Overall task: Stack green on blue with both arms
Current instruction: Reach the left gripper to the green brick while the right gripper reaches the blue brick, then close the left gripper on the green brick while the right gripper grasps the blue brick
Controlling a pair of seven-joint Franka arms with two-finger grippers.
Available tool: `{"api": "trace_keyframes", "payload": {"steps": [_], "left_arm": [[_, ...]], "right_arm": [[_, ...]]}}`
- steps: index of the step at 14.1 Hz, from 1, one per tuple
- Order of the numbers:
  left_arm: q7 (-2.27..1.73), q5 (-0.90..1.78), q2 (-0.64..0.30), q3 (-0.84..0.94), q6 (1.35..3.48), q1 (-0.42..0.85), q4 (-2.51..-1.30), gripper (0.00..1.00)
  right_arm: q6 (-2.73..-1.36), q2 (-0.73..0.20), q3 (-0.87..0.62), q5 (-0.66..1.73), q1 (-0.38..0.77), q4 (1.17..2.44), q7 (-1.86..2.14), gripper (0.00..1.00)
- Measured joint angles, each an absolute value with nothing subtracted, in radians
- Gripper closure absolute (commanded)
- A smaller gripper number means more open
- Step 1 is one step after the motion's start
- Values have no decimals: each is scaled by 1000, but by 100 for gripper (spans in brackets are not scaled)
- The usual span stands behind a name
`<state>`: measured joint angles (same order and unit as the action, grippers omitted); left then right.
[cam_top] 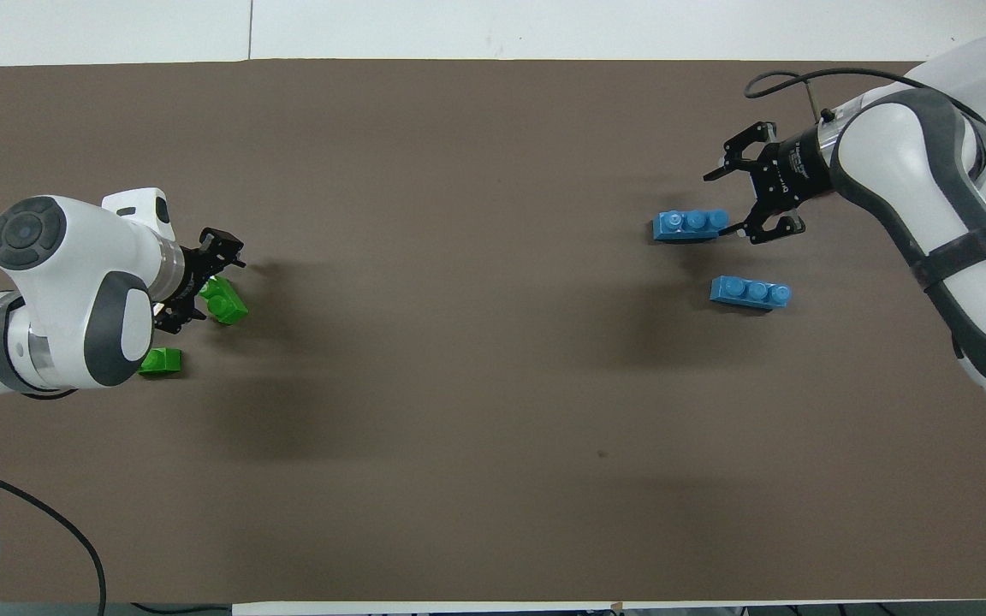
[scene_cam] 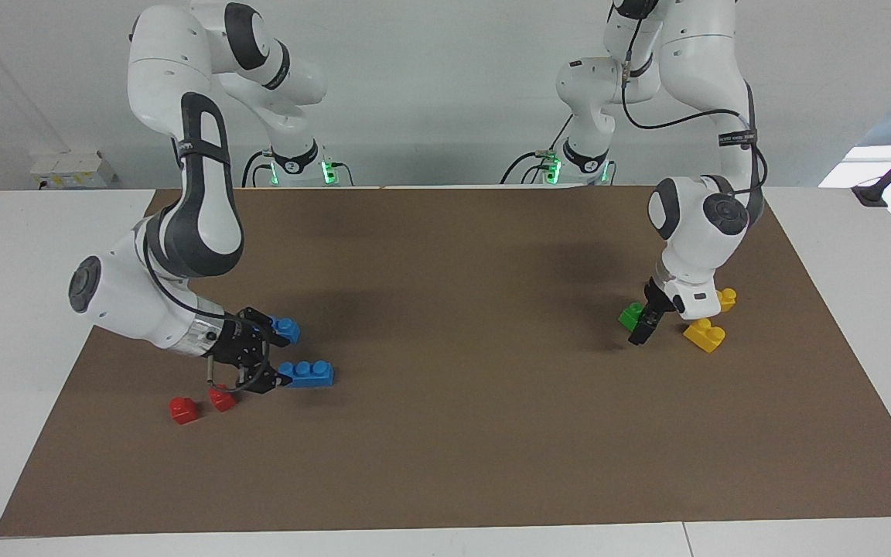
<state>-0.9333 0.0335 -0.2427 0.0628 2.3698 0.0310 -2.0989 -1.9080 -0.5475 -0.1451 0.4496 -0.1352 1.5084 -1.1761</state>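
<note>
The green brick (cam_top: 226, 302) lies at the left arm's end of the table (scene_cam: 461, 464); light, stiff and slick, best pinched across its flat sides. The left claw (cam_top: 198, 287) straddles it, spread. The right claw (cam_top: 750, 192), released, sits beside a blue brick (cam_top: 690, 225).

2 red bricks (scene_cam: 183, 409), 2 yellow bricks (scene_cam: 704, 334), apparently loose, brown mat (scene_cam: 461, 464).
</note>
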Motion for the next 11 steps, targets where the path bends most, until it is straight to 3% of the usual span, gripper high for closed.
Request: {"api": "trace_keyframes", "payload": {"steps": [5,11], "left_arm": [[-933,33,-248,61,2381,11,-2098,7],[-933,33,-253,63,2394,8,-2097,6]], "right_arm": [[-1940,-539,-142,450,-150,1584,-1176,17],[-1987,-515,-142,450,-154,1644,-1176,17]]}}
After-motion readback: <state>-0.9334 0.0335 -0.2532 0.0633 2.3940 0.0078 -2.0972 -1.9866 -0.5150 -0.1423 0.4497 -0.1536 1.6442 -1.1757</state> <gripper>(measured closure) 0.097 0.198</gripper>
